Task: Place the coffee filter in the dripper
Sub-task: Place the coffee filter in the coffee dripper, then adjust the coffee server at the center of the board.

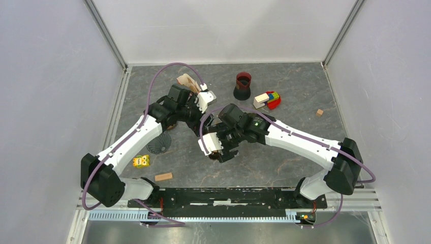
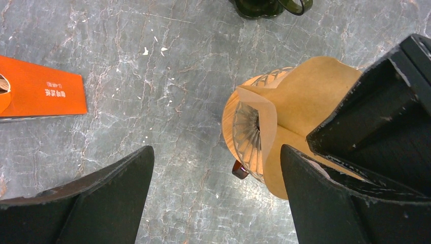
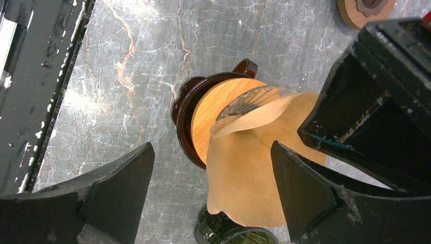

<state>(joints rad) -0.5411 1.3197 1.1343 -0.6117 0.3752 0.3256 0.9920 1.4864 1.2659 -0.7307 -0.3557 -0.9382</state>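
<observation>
The left gripper (image 2: 217,152) is held wide open with nothing grasped; beyond it the brown coffee filter (image 2: 310,96) is seen draped over the glass dripper (image 2: 248,133), one edge folded across the rim, partly hidden behind one finger; the right gripper (image 3: 212,147) is likewise spread wide and empty, the same coffee filter seen beyond the gap between its fingers.
</observation>
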